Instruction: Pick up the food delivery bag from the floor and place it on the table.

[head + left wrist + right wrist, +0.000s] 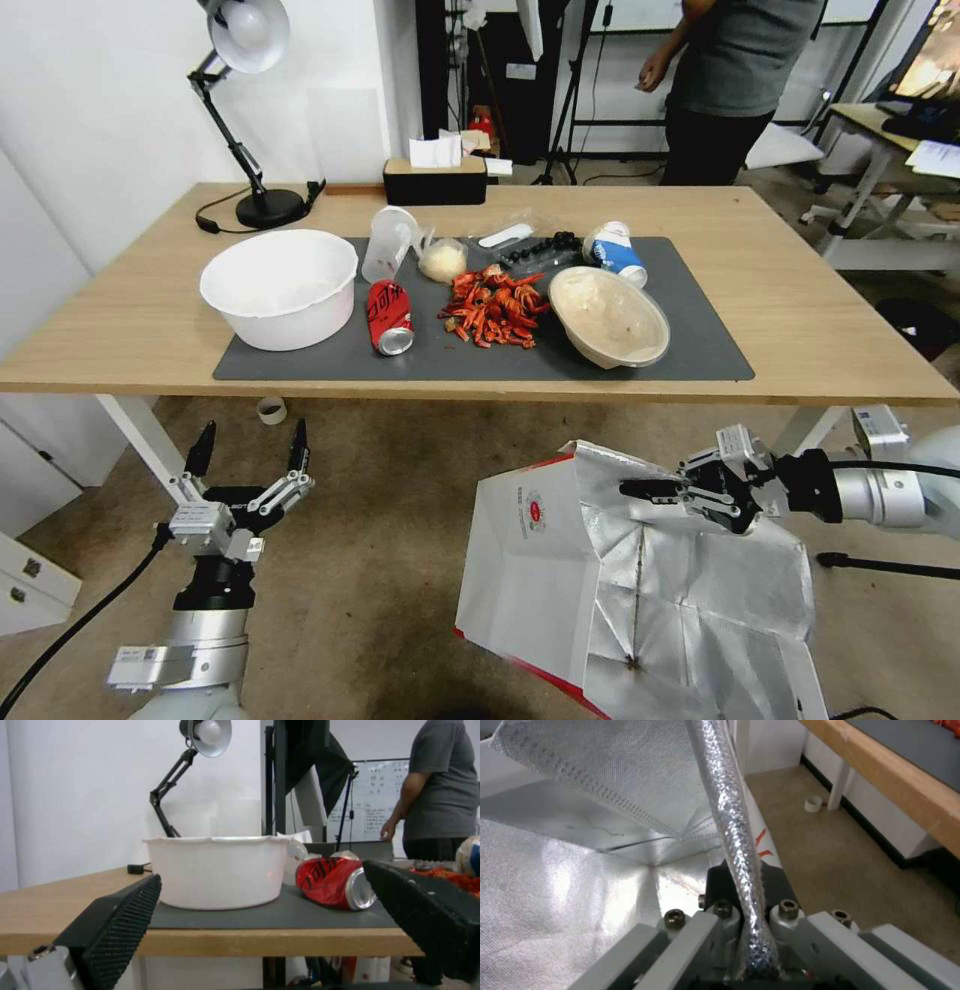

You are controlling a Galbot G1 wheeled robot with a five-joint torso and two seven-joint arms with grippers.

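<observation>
**A:** Carpeted floor [370, 560] below the table [150, 320] — where's the food delivery bag [640, 590] seen?

**B:** Just before the table edge, its foil rim pinched tight by the right gripper [640, 490]. Left gripper [250, 450] is held spread wide, nearer the white bowl [280, 285].

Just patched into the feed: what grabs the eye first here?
The big white paper delivery bag with silver foil lining, gaping open below the table edge, its rim pinched in the right tool. On the light-wood table, a heap of red crayfish shells on the dark mat. The left tool hangs open, empty.
</observation>
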